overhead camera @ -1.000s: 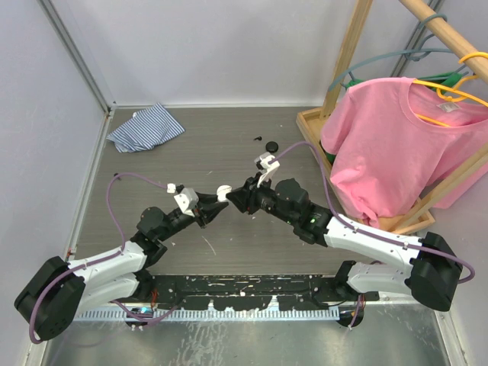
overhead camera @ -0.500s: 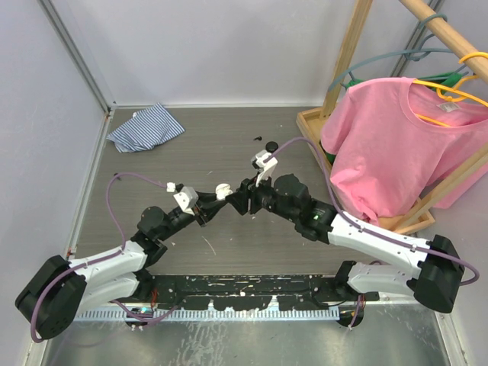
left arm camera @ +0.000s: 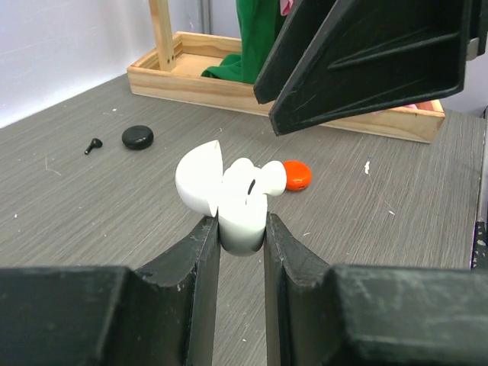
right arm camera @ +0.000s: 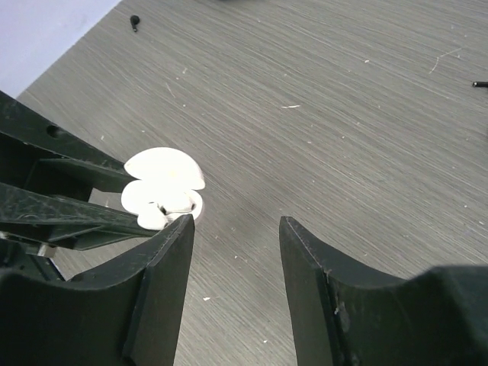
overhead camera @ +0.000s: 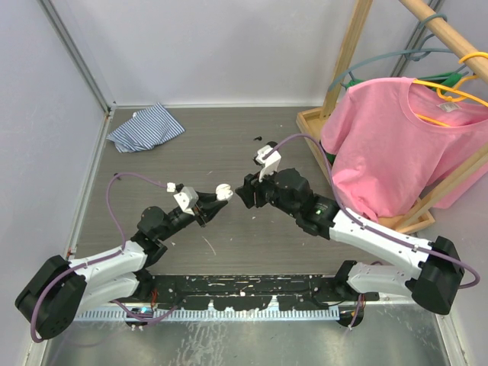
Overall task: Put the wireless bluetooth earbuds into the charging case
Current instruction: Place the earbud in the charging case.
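Note:
My left gripper (left arm camera: 242, 226) is shut on the white charging case (left arm camera: 241, 217), holding it above the table with its lid (left arm camera: 200, 179) open. White earbuds (left arm camera: 258, 177) sit in the case's top. From above, the case (overhead camera: 223, 191) shows at the left gripper (overhead camera: 213, 200) tip. My right gripper (overhead camera: 245, 191) hangs just right of the case, open, with nothing between its fingers (right arm camera: 164, 259). In the right wrist view the case (right arm camera: 162, 189) lies beside the left finger. A black earbud (left arm camera: 93, 145) lies on the table further back.
A black round case (left arm camera: 137, 136) and an orange-red round case (left arm camera: 296, 175) lie on the table. A striped cloth (overhead camera: 145, 127) is at the back left. A wooden rack (overhead camera: 347, 57) with a pink T-shirt (overhead camera: 396, 145) stands on the right.
My right gripper has opened and drawn back to the right, away from the case. The left gripper has held still with the case.

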### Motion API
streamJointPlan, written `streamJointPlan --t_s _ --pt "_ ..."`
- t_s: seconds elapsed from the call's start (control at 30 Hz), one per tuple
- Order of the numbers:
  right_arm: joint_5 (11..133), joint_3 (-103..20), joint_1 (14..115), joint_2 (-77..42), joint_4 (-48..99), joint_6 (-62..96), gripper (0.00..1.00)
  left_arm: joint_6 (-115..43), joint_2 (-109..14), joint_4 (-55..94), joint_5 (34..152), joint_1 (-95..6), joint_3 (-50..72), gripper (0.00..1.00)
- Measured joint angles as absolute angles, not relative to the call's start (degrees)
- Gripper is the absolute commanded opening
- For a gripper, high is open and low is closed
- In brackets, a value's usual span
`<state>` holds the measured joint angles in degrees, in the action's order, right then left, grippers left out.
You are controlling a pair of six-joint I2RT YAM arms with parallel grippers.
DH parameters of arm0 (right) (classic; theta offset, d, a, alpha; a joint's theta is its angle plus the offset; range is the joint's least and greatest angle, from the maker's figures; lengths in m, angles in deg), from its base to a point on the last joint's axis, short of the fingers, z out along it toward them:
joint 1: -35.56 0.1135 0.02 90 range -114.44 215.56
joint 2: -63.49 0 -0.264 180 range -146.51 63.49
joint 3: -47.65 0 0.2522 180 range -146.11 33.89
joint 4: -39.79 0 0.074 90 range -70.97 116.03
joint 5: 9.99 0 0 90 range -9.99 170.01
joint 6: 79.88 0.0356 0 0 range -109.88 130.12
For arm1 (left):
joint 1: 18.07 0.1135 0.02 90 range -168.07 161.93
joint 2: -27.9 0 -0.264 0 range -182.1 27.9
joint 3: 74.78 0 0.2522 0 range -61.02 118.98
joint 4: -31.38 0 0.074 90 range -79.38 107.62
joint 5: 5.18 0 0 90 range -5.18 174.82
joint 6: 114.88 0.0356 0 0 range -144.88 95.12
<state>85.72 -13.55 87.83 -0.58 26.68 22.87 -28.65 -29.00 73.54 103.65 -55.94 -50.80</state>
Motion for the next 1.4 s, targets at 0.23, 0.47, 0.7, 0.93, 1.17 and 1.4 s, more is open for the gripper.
streamJointPlan --t_s 0.23,0.47,0.7,0.93,1.17,1.4 --pt "86.0 -13.6 87.8 -1.8 26.4 21.1 0.55 -28.7 -29.0 73.5 104.3 -55.9 -50.8 0.0" --pt "83.3 -13.6 87.8 -1.8 27.1 20.3 0.56 -28.7 -29.0 73.5 104.7 -55.9 -50.8 0.0" --pt "80.8 -13.6 87.8 -2.4 27.3 19.8 0.56 -28.8 -29.0 73.5 105.4 -55.9 -50.8 0.0" --pt "78.9 -13.6 87.8 -3.4 27.2 19.4 0.57 -28.9 -29.0 73.6 105.8 -55.9 -50.8 0.0" --pt "77.2 -13.6 87.8 -3.5 27.3 19.5 0.59 -29.0 -29.0 73.6 105.9 -55.9 -50.8 0.0" --pt "75.7 -13.6 87.8 -4.1 28.1 19.9 0.6 -28.9 -29.0 73.6 106.1 -55.9 -50.8 0.0"
